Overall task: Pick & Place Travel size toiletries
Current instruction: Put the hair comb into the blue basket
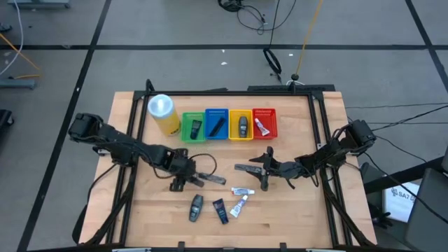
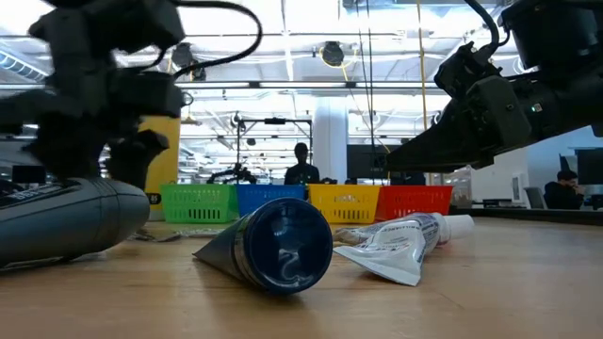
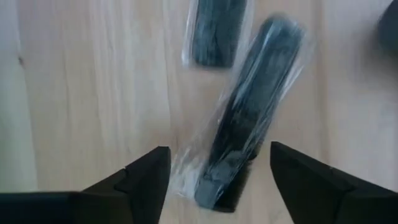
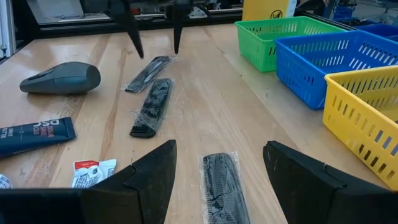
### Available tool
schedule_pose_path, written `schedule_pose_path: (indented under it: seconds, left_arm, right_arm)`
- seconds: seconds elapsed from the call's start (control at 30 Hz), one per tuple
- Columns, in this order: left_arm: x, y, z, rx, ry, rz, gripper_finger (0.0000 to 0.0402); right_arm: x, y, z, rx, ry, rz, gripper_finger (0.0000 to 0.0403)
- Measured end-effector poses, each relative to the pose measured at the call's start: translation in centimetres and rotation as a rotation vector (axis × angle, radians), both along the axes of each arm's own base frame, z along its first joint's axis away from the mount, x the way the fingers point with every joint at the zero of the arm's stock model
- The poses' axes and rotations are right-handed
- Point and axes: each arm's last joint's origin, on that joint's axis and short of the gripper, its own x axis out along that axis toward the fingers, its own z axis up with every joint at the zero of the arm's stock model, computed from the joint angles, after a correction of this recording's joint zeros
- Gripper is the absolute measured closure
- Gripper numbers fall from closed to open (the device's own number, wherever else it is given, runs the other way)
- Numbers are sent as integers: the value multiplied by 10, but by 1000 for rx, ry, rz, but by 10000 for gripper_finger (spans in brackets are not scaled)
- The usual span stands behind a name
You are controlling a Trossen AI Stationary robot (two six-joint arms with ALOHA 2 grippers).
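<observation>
Left hand [image 3: 214, 180] partly open, empty, poised over wrapped comb [image 3: 249, 106] on counter [image 3: 93, 93]; comb's long axis running forward between fingers, slightly skewed. Right hand [image 4: 217, 171] open, empty, over second comb [image 4: 222, 180], likewise lengthwise between fingers.

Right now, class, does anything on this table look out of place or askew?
Nothing is spilled or damaged. The loose toiletries lie scattered at odd angles: two wrapped black combs lie close together, and the dark blue tube and white tube point different ways. The four baskets stand in a tidy row.
</observation>
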Motion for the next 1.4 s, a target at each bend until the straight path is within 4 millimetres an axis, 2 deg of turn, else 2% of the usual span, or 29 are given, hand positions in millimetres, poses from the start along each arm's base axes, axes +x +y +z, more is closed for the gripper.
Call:
schedule_pose_path:
  seconds: [0.2, 0.5, 0.93, 1.4]
  left_arm:
    - [-11, -11, -18, 23, -72, -10, 130]
    - [-21, -12, -29, 6, -53, 20, 183]
    - [-17, -13, -26, -13, -82, 98, 272]
    - [-3, -25, -3, -38, -145, 111, 285]
  right_arm:
    - [0, 0, 0, -2, 0, 0, 167]
    - [0, 0, 0, -2, 0, 0, 167]
    - [0, 0, 0, -3, 0, 0, 167]
    - [0, 0, 0, -3, 1, 0, 167]
